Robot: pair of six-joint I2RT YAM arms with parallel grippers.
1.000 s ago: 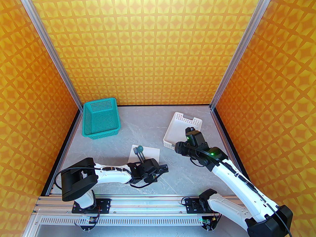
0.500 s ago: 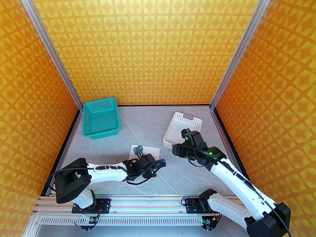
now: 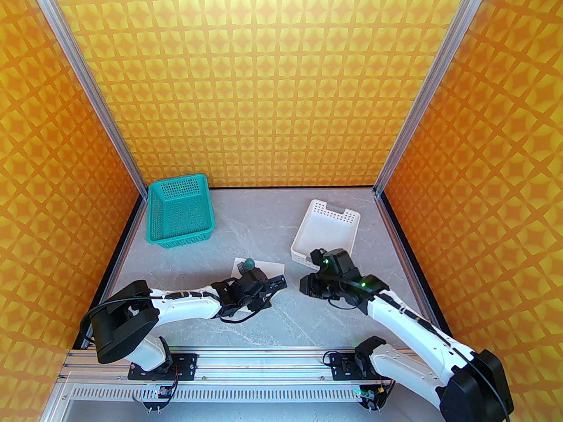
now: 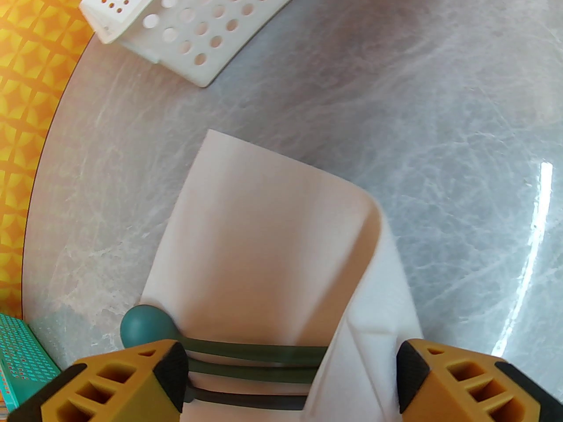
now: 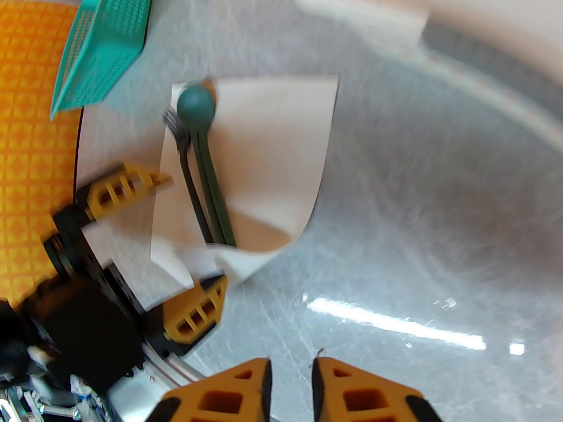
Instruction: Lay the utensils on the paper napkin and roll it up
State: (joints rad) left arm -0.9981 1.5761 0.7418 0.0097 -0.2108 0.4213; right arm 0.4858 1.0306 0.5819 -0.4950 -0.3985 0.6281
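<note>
The utensils [image 3: 249,265] are lying bunched along the left side of the paper napkin [image 3: 273,269], low in the middle of the overhead view, so the placing is looking done and the rolling is only starting: the near end is curling up over the handles. The left gripper [image 4: 292,367] is straddling that lifted end, jaws spread wide and seemingly clamping nothing, while the right gripper [image 5: 291,367] is hovering over bare worktop [image 3: 259,222] just right of it, jaws nearly closed and empty. Behind, the teal basket [image 3: 180,213] at left and the white perforated tray [image 3: 325,231] at right are looking empty.
</note>
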